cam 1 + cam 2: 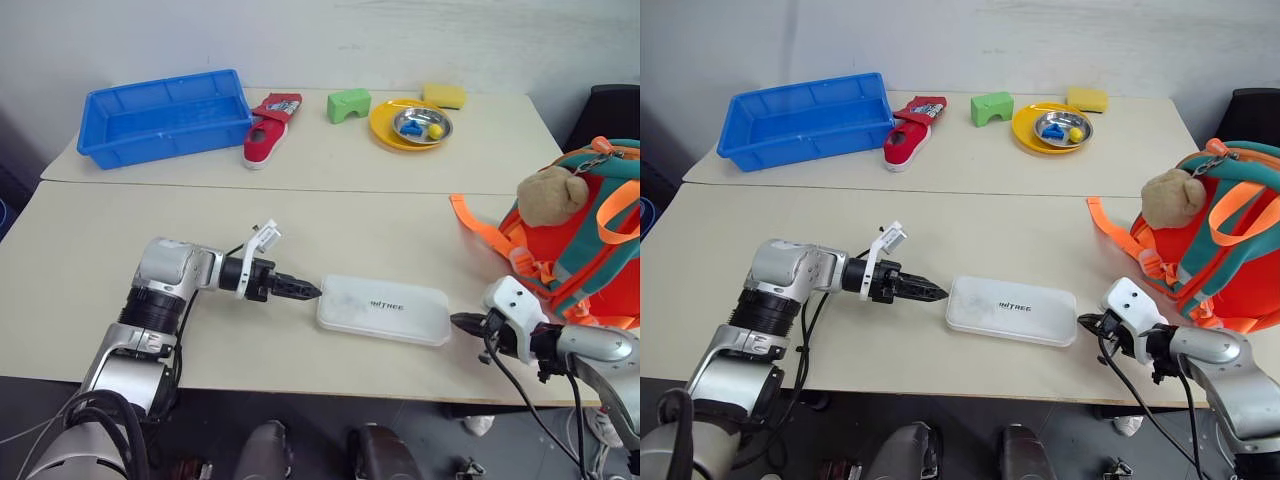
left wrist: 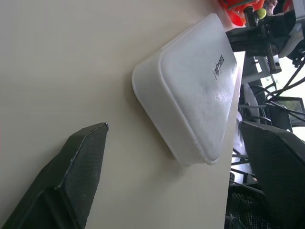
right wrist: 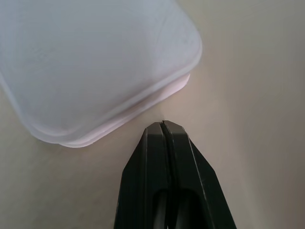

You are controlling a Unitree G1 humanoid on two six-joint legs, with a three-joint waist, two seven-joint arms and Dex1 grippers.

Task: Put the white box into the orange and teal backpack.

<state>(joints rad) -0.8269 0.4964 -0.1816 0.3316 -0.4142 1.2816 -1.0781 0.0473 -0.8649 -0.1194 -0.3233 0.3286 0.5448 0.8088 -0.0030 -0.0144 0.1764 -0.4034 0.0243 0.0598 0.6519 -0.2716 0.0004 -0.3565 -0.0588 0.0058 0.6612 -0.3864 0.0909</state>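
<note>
The white box (image 1: 383,309) lies flat near the table's (image 1: 330,225) front edge, bracketed end to end, the left gripper (image 2: 176,167) spread wide at one short end to take it, the right gripper (image 3: 164,131) pinched shut on nothing beside the other, toward the orange and teal backpack (image 1: 585,235)

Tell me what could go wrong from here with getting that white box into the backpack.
The white box lies flat and thin near the table's front edge, so a push from the open left gripper could slide it off instead of gripping it. The right gripper is shut just off the box's other end, so it may only nudge it. The orange and teal backpack shows no clear opening facing the box.
</note>
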